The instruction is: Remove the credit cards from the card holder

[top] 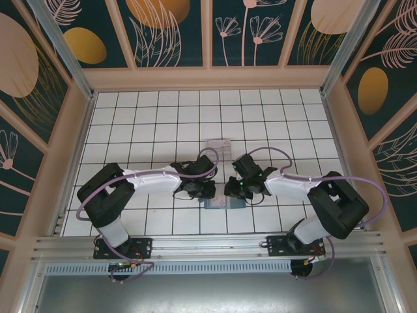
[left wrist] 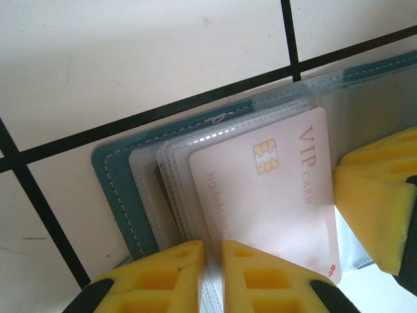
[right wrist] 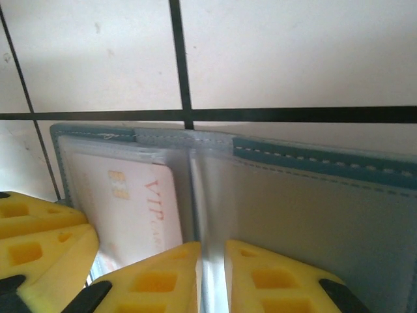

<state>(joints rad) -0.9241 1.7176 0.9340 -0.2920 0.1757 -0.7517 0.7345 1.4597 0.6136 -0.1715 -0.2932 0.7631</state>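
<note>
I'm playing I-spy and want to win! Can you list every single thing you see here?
slate-blue leather-like card holder: one, open, between the pincers
clear plastic sleeves: a stack, see-through, inside the holder
pale VIP credit card with gold chip: one, in the top sleeve
clear plastic box: one, see-through, farther back
white tiled table: one, black grid lines
flower-patterned walls: dark green, all around
left arm and right arm: black and white, near edge
left pincer: yellow fingers, shut on a sleeve edge
right pincer: yellow fingers, shut on a sleeve

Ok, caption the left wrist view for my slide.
Left hand pinches clear sleeves in the open card holder, VIP card showing.
</note>
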